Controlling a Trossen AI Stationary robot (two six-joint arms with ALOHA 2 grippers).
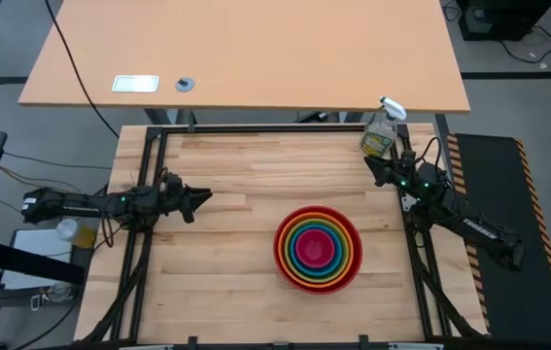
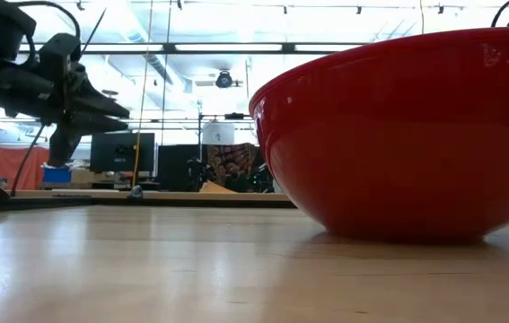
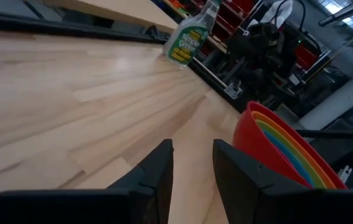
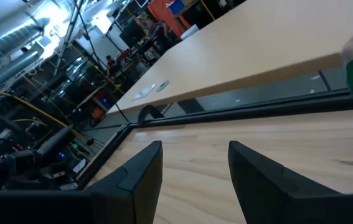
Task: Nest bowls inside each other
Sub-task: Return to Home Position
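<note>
The bowls stand nested on the table, right of its middle: the red bowl (image 1: pixel 317 249) outermost, then orange, yellow, green and blue, with the magenta pink bowl (image 1: pixel 315 249) innermost. The red bowl (image 2: pixel 407 135) rests on its base on the wood; its rim and the coloured rims inside (image 3: pixel 288 146) show in the left wrist view. My left gripper (image 1: pixel 203 197) hangs at the table's left edge, open, nothing between its fingers (image 3: pixel 192 165). My right gripper (image 1: pixel 370 165) waits at the far right edge, open and empty (image 4: pixel 195 165).
A clear spray bottle (image 1: pixel 382 129) with a green label stands at the table's far right corner, close to my right gripper. A second, lighter table (image 1: pixel 246 53) lies beyond the far edge. Bare wood (image 1: pixel 226 282) lies left of and before the bowls.
</note>
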